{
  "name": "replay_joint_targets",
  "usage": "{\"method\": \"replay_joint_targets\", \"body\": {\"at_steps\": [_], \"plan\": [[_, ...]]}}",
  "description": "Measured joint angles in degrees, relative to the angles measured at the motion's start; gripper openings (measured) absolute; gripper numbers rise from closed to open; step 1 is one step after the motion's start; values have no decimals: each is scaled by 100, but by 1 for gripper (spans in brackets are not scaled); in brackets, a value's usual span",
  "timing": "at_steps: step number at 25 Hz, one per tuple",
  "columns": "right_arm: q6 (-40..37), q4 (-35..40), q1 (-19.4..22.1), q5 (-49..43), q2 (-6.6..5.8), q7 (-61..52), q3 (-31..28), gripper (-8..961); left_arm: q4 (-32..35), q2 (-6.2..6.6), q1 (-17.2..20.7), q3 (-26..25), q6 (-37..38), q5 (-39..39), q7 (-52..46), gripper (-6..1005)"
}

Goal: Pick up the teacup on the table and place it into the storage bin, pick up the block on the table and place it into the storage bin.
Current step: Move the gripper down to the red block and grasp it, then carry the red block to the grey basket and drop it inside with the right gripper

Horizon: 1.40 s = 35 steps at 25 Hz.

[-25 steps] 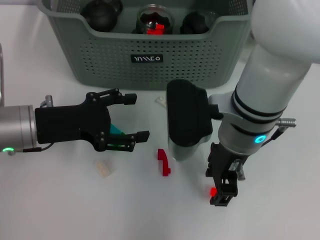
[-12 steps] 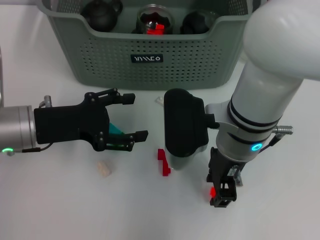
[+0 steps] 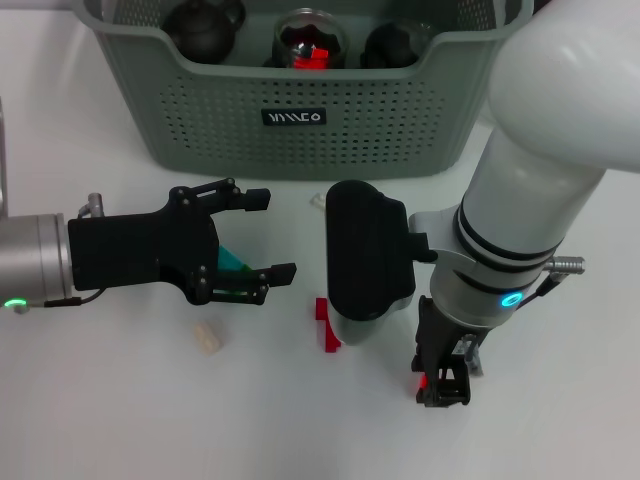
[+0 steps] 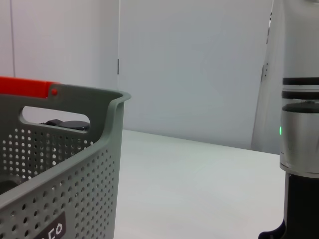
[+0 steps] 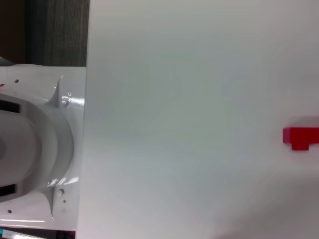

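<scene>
The grey-green storage bin [image 3: 290, 120] stands at the back and holds several dark round vessels [image 3: 200, 25] and a glass with something red [image 3: 310, 40]. Its perforated wall also shows in the left wrist view [image 4: 60, 169]. No teacup shows on the table. A red block [image 3: 324, 325] lies on the table, also seen in the right wrist view [image 5: 301, 137]. A teal block [image 3: 235, 262] lies under my left gripper [image 3: 270, 234], which is open and empty. My right gripper [image 3: 365, 255] hangs beside and partly over the red block, its black housing hiding what is below.
A small beige block [image 3: 208, 337] lies in front of the left gripper. A small pale piece [image 3: 318, 201] lies near the bin's front wall. The right arm [image 4: 299, 149] stands at the edge of the left wrist view.
My right gripper has sunk a little and is closing, now covering more of the red block. The left gripper has stayed put.
</scene>
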<state>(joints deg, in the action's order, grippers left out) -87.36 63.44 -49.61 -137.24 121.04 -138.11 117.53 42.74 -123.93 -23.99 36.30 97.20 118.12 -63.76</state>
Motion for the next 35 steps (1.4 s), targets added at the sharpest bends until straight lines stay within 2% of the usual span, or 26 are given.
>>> {"method": "replay_joint_targets", "body": {"at_steps": [3,8,14,20,23,28,31,35], "plan": [[-3,32,14,-46,-1,-53,5,484,-6,0,0,0,1,3,3,849],[-16,43,34,-92,-6,-130,14,263,-64,0,7,0,0,3,53,848],[-26,67,68,-171,-3,-163,11,245,-135,0,17,0,1,0,90,847],[-160,269,111,-216,-48,-228,-168,180,-125,0,52,-5,25,6,90,845],[-499,547,166,-387,-67,-199,-683,180,-106,4,62,-57,65,26,89,844],[-1138,1068,133,-566,-83,76,-2109,179,-91,34,62,-97,79,37,89,843],[-1316,1329,-49,-555,-83,215,-3076,179,-85,43,61,-107,86,39,94,843],[-1156,1359,-531,-556,-86,273,-4206,178,-82,52,49,-131,90,47,147,842]]}}
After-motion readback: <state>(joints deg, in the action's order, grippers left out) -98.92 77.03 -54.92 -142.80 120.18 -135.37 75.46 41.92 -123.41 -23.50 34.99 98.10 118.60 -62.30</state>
